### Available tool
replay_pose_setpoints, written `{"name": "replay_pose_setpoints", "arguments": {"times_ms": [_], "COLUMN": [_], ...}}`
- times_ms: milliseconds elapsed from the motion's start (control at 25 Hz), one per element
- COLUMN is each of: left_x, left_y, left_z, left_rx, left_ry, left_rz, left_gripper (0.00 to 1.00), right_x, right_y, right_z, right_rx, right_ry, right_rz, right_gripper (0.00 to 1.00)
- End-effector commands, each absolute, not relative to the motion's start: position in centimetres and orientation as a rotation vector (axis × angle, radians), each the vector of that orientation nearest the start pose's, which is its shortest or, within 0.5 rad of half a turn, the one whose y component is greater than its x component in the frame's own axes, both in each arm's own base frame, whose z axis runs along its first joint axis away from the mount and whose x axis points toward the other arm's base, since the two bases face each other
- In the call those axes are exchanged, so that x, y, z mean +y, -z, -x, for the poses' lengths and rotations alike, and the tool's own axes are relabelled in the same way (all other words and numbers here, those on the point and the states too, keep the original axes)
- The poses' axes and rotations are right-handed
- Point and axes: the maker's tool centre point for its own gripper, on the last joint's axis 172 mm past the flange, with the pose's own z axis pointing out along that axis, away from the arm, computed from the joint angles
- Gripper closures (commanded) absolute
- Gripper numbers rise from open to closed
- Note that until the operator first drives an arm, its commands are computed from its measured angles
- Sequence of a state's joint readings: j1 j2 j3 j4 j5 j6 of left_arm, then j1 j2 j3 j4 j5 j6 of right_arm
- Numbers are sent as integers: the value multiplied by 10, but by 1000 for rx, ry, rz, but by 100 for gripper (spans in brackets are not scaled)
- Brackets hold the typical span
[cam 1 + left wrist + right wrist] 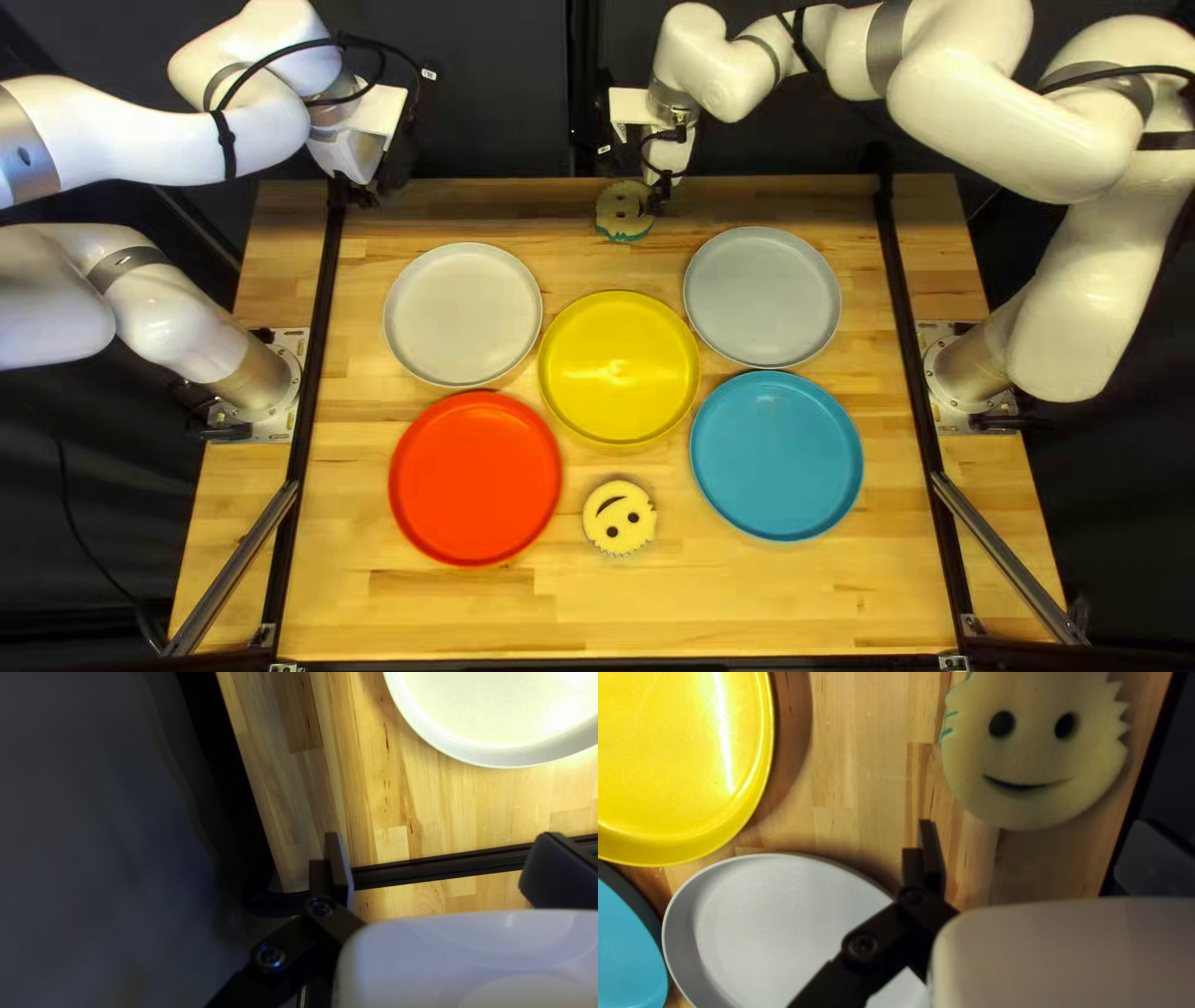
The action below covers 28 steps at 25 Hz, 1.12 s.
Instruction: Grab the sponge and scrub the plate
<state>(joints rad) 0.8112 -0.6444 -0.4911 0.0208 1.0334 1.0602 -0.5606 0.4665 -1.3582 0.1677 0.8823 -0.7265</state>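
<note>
1. The jaws of the right gripper [662,187] are released: its 2 fingers stand wide apart, with a broad gap between them.
2. The jaws of the left gripper [361,192] are also released, the 2 fingers well apart on either side of an open gap.
3. There are 2 round smiley sponges on the table [423,610]. The far sponge [623,209], with green at its edge, lies near the table's far edge, close to the right gripper. In the right wrist view it sits just ahead of the gap between the 2 fingers, its face showing, and it is not gripped.
4. The near sponge [620,518] lies well apart from both grippers, between the red plate [474,478] and the blue plate [776,456], toward the table's near edge.
5. The other 3 plates lie farther back. The yellow plate [619,367] is in the middle, between the white plate [462,314] and the gray plate [762,296].
6. In the right wrist view, the gray plate is beside the gripper, partly hidden behind its black links, and the yellow plate is farther off.
7. The left gripper is by the table's far left corner. Its wrist view shows the white plate ahead and a black rail [436,863] running across behind the finger gap.
</note>
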Motion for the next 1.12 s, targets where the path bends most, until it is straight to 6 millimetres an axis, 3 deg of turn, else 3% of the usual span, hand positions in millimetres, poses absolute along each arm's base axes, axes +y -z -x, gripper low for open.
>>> {"name": "replay_pose_setpoints", "arguments": {"times_ms": [40,960,1000,1040,1120], "left_x": [233,233,233,233,233], "left_y": [-193,-193,-193,-193,-193], "left_z": [-216,-216,-216,-216,-216], "left_rx": [393,393,393,393,393], "left_ry": [70,70,70,70,70], "left_rz": [3022,3022,3022,3022,3022], "left_gripper": [0,0,0,0,0], "right_x": [-289,-335,-334,-334,-334], "right_y": [-66,-29,-29,-29,-30], "right_z": [-503,-505,-506,-507,-508], "right_rx": [-116,-134,-133,-133,-133], "right_ry": [120,76,75,75,73], "right_rz": [3044,2997,2996,2995,2994], "right_gripper": [0,2,71,100,100]}}
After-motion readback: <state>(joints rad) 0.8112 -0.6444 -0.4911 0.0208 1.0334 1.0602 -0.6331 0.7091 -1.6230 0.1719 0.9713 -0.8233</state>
